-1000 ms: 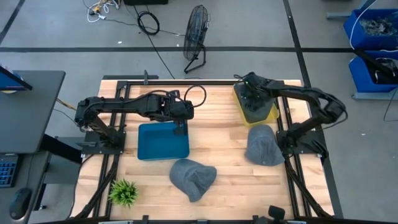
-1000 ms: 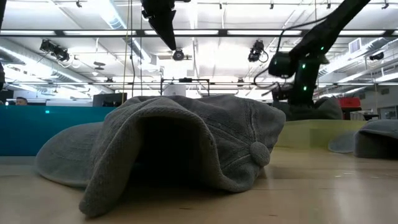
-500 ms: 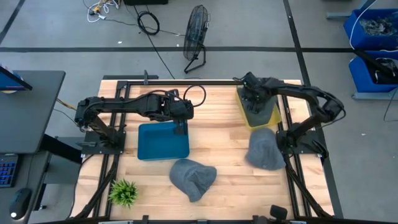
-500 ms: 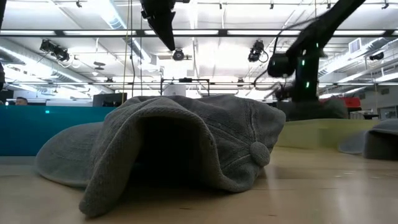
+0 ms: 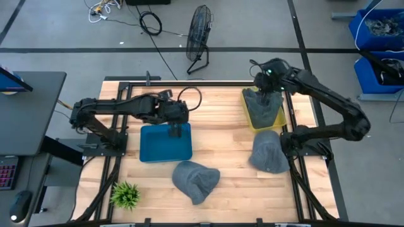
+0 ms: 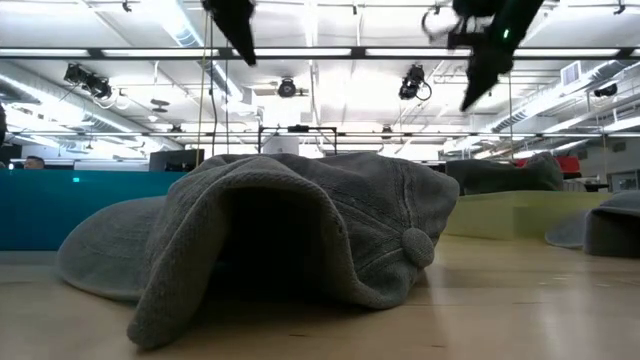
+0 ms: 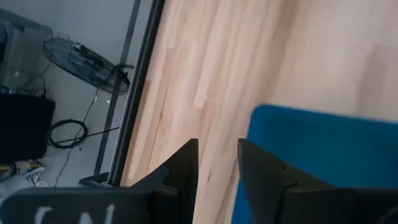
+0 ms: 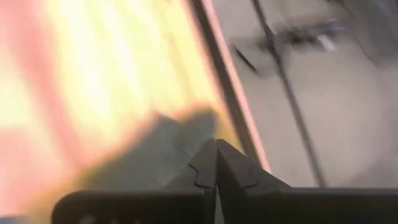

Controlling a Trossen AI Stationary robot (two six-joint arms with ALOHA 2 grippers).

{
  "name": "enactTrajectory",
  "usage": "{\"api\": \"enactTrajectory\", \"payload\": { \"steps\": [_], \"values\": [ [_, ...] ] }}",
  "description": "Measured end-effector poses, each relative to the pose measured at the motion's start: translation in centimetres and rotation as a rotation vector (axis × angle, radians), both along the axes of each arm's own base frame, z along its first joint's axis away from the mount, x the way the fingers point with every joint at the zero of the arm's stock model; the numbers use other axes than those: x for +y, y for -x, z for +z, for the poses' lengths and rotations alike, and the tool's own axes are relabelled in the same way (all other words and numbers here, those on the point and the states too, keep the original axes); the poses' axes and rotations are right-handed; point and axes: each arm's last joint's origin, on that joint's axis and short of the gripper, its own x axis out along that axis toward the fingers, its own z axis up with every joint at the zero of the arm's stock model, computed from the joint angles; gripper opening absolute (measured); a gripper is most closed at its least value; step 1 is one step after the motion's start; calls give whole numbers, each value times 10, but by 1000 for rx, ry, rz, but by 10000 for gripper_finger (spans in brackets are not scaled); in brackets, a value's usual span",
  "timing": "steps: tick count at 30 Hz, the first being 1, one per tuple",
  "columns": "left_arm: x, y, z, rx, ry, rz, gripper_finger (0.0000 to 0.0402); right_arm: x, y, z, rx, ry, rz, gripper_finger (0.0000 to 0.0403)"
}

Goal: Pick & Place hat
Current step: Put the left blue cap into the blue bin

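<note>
The yellow bin [image 5: 276,119] sits at the back right of the wooden table [image 5: 221,113] and serves as the landmark. A grey hat [image 5: 261,104] lies inside it. The right gripper [image 5: 268,82] hangs above the bin's back edge, clear of that hat, its fingers [image 8: 208,163] pressed together on nothing. A second grey hat [image 5: 266,149] lies on the table just in front of the bin. A third grey hat [image 5: 196,181] lies farther out, toward the table's front middle. The blue tray [image 5: 165,144] rests well left of the bin; the left gripper [image 5: 175,127] hovers over the tray's back edge, fingers [image 7: 182,171] slightly parted and empty.
</note>
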Motion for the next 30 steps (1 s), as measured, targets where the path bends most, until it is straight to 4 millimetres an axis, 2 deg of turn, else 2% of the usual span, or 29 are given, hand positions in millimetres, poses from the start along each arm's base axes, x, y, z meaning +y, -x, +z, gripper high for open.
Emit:
{"api": "enactTrajectory", "payload": {
  "steps": [4, 8, 10, 14, 19, 22, 26, 30],
  "values": [
    [-15, 20, 15, -50, 29, -5, 115, 29, -5, 12, -192, -138, 209, 4],
    [-30, 39, 25, -159, 74, -4, 115, 58, -16, 16, -280, -257, 372, 3],
    [-37, 47, 18, -209, 101, -6, 115, 70, -22, 11, -272, -275, 442, 3],
    [-46, 52, -13, -345, 174, -19, 115, 86, -34, -2, -249, -258, 511, 3],
    [-59, 33, -44, -548, 499, -130, 115, 93, -48, -13, -305, -199, 529, 12],
    [-69, 17, -64, -597, 696, -220, 115, 93, -55, -12, -345, -177, 544, 17],
    [-74, -2, -98, -546, 725, -214, 115, 92, -62, -10, -394, -148, 553, 16],
    [-78, -16, -117, -493, 721, -192, 115, 92, -63, -10, -397, -147, 553, 16]
  ]
}}
